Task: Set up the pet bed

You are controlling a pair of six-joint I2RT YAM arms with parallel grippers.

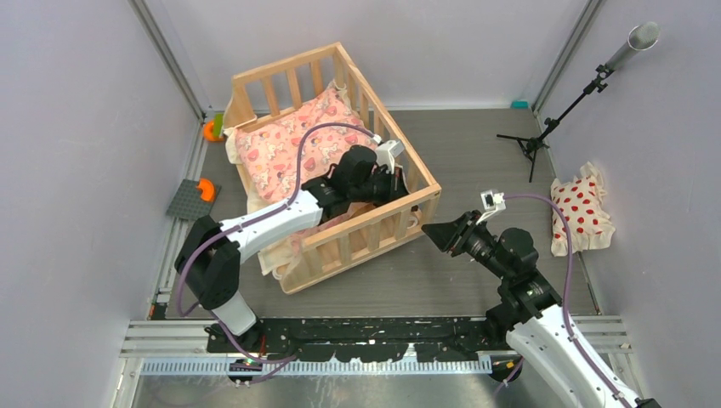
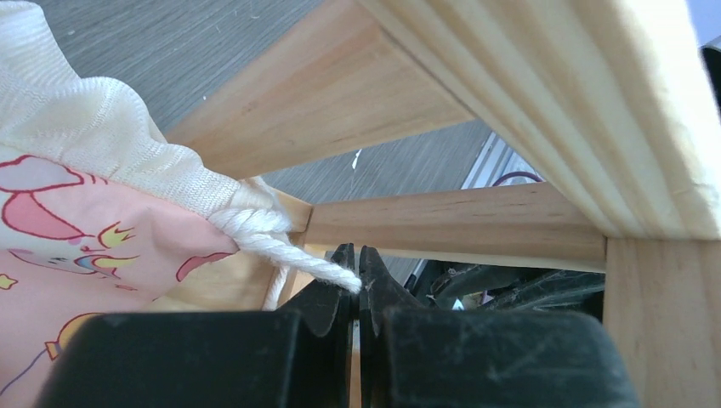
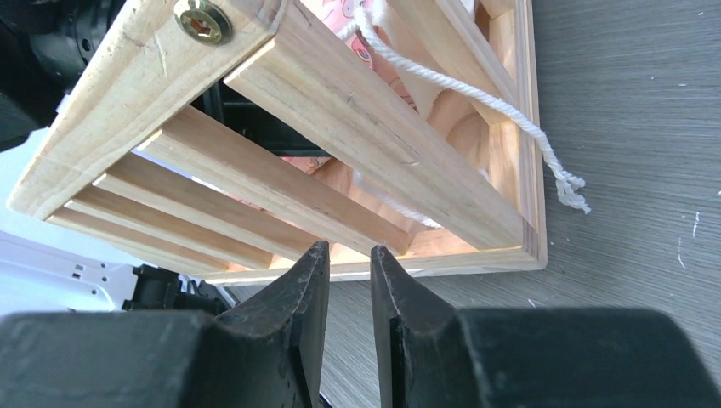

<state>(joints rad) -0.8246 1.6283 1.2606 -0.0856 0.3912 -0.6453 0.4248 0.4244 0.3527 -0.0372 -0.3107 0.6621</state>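
L gripper (image 2: 357, 259) tight on cream cushion tie (image 2: 285, 249) inside pet bed (image 1: 286, 65); R gripper (image 3: 349, 255) ajar, empty, at bed corner.

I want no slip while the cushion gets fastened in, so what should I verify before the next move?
1. Grip: left gripper shut on the cushion's tie: ok.
2. Free hand: right gripper open, empty, outside the pet bed corner: ok.
3. The cushion lies inside the bed: ok.
4. Another tie fed out between the slats: ok.
5. These two ties knotted: not ok, both loose.
6. The pillow in the bed: not ok, it lies by the right wall.
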